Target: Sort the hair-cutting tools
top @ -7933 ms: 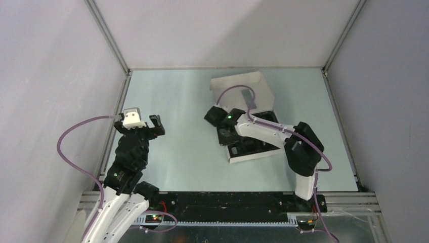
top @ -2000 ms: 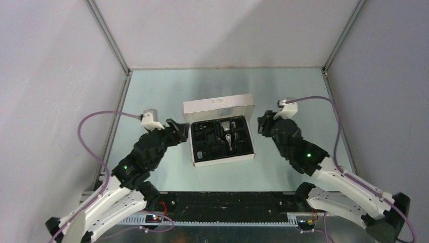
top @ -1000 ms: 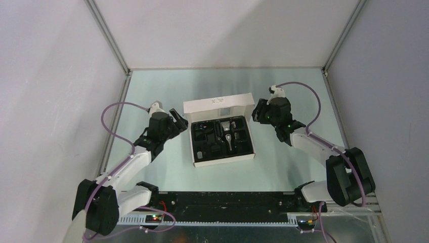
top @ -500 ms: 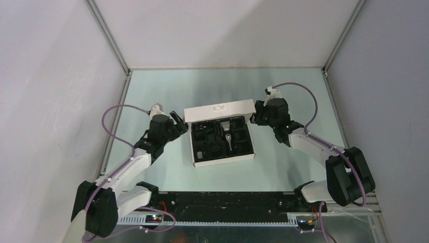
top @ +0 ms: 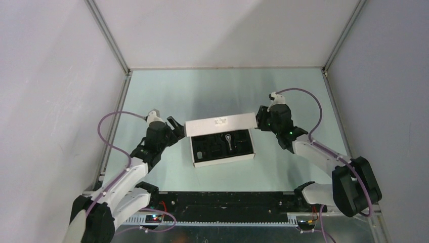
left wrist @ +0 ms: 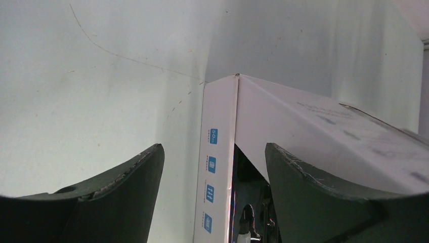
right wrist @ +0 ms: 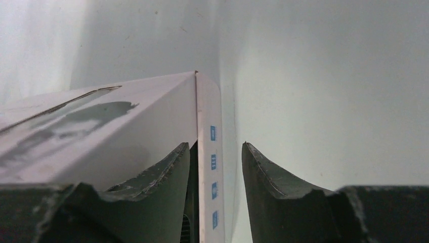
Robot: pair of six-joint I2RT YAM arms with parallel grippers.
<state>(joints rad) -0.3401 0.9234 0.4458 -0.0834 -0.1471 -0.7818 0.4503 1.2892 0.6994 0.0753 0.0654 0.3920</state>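
A white box (top: 222, 159) lies mid-table, with its black tray holding the hair-cutting tools: a silver-grey clipper (top: 229, 140) and small black accessories (top: 209, 148). The box lid (top: 220, 124) stands tilted forward over the tray's back part. My left gripper (top: 175, 128) is open at the lid's left end, its jaws wide on either side of the lid's side flap (left wrist: 220, 152). At the lid's right end my right gripper (top: 260, 121) is open too, but narrower. Its fingers (right wrist: 167, 172) straddle the right side flap (right wrist: 210, 152), and small gaps show on both sides.
The box sits on a pale green table (top: 167, 96) enclosed by grey walls. A metal frame rail (top: 109, 147) runs along the left edge and another rail (top: 339, 126) along the right. Purple cables (top: 303, 98) loop off both wrists.
The lid has swung up from lying flat behind the tray to leaning forward over it. Both grippers moved toward the near edge with its ends, still straddling the side flaps.
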